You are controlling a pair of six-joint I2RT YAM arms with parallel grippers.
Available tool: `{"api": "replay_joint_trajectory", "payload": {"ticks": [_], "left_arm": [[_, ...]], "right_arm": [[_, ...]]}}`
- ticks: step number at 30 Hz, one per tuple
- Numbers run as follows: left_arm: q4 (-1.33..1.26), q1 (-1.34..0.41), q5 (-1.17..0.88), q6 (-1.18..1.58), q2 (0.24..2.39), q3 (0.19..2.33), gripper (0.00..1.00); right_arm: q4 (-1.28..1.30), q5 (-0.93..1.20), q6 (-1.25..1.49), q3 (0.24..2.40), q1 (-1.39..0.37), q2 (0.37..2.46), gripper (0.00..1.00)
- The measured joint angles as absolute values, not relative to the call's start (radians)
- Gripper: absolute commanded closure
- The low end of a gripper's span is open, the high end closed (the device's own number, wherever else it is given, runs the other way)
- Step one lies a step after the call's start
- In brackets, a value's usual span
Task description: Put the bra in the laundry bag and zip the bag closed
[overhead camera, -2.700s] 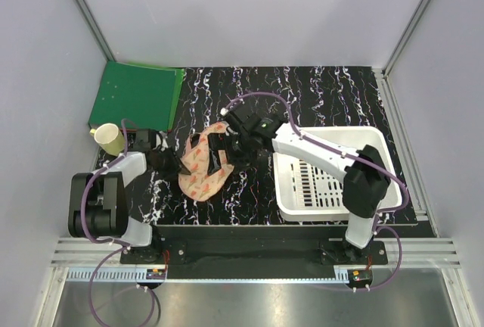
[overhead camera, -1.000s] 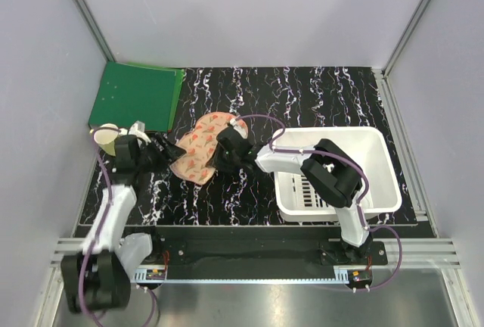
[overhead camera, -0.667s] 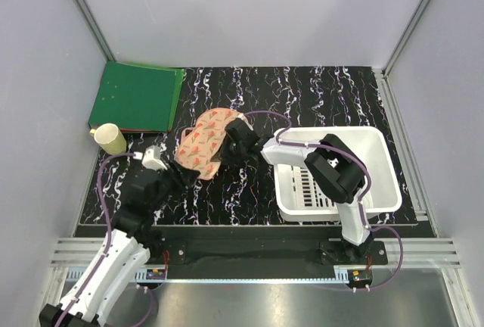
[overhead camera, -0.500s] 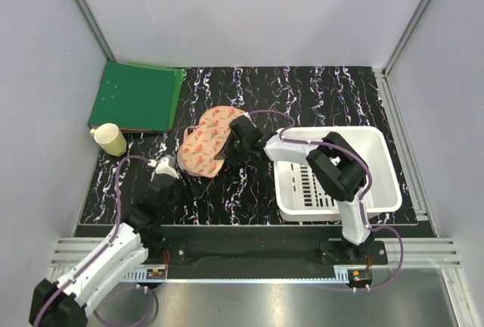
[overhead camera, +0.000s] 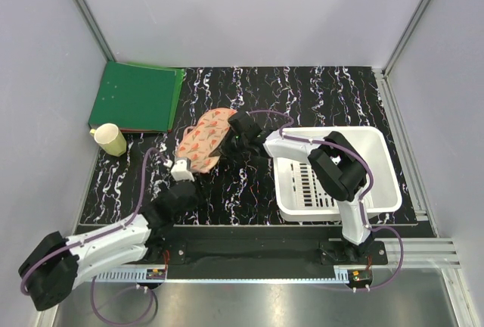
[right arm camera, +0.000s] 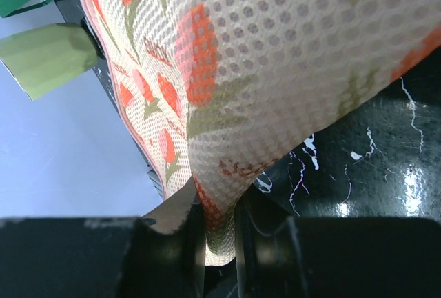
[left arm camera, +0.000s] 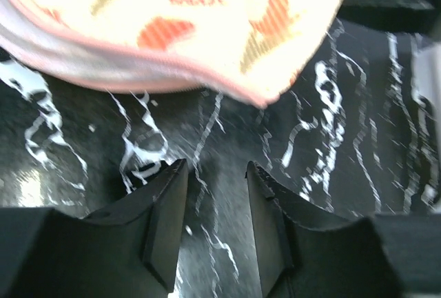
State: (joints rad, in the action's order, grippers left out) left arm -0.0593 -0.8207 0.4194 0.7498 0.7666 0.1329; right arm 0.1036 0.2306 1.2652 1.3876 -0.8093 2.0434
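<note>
The laundry bag [overhead camera: 203,139], peach with red-orange prints, lies on the black marbled table left of centre. My right gripper [overhead camera: 240,138] is shut on its right edge. In the right wrist view, a fold of the mesh fabric [right arm camera: 275,70] is pinched between the fingers of my right gripper [right arm camera: 219,239]. My left gripper [overhead camera: 186,182] sits low just in front of the bag, apart from it. In the left wrist view my left gripper [left arm camera: 216,174] stands open over bare table, with the bag's pink-trimmed edge [left arm camera: 172,29] ahead. The bra is hidden.
A white slotted basket [overhead camera: 340,175] stands at the right, close behind the right arm. A green folder [overhead camera: 136,98] lies at the back left, with a pale yellow cup [overhead camera: 111,139] in front of it. Grey walls close in both sides.
My left gripper has pulled back from the bag's left side toward the near edge, and its jaws have widened slightly. The right gripper has closed on the bag and shifted it slightly away.
</note>
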Motion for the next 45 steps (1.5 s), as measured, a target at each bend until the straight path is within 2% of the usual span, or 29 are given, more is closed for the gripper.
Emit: {"api": "replay_joint_trajectory", "payload": {"ticks": [9,16,20,23,26,30,31,40,45], "left_arm": [[-0.235,-0.821,0.51,0.677,0.958,0.175,0.52],[-0.32,-0.821,0.547,0.657,1.008,0.197,0.49],[-0.332,-0.821,0.586,0.656,1.042,0.215,0.55],[-0.33,-0.821,0.626,0.667,1.071,0.241,0.56],[-0.33,-0.821,0.667,0.69,1.097,0.262,0.65],[-0.331,-0.822,0.693,0.699,1.116,0.273,0.84],[-0.331,-0.822,0.696,0.701,1.12,0.276,1.0],[-0.193,-0.825,0.699,0.818,1.053,0.288,1.0],[-0.071,-0.813,0.669,0.908,0.957,0.265,1.0]], "right_arm": [[0.111,0.242,1.314,1.388,-0.809,2.043,0.77],[0.11,0.253,1.33,1.388,-0.809,2.043,0.77],[0.11,0.256,1.337,1.388,-0.809,2.043,0.78],[0.11,0.256,1.342,1.387,-0.809,2.043,0.78],[0.11,0.256,1.343,1.387,-0.809,2.043,0.8],[0.109,0.256,1.344,1.386,-0.809,2.043,0.8],[0.108,0.256,1.344,1.384,-0.809,2.043,0.8],[0.093,0.256,1.316,1.357,-0.809,2.043,0.98],[0.091,0.256,1.256,1.332,-0.805,2.041,1.0]]}}
